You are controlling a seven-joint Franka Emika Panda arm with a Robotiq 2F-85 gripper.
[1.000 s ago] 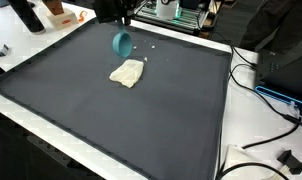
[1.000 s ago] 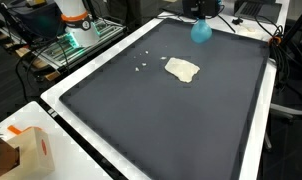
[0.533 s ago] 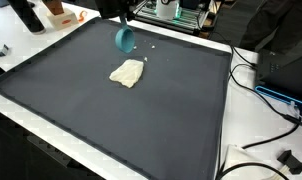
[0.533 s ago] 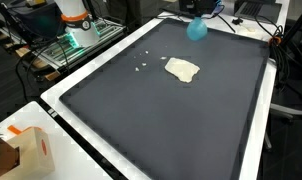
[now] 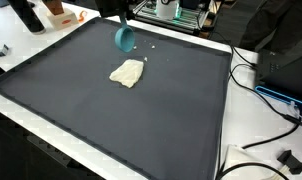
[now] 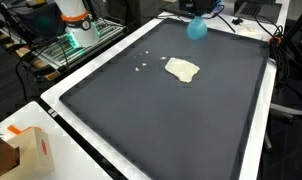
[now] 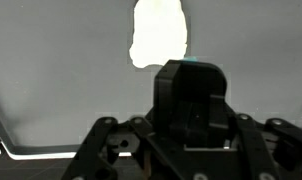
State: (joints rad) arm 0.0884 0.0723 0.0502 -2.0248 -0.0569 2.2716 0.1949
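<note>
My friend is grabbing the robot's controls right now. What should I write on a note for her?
The tool is shut on the teal cup, which hangs in the air near one edge of the dark mat.
The pale cloth lies flat on the mat, nearer the middle and apart from the cup. In the wrist view it is straight ahead of the tool.
Some small white bits are scattered on the mat beside the cloth.
Done: the cup is gripped and off the mat.
Left: the cup is not set down anywhere, and nothing is touching the cloth.
</note>
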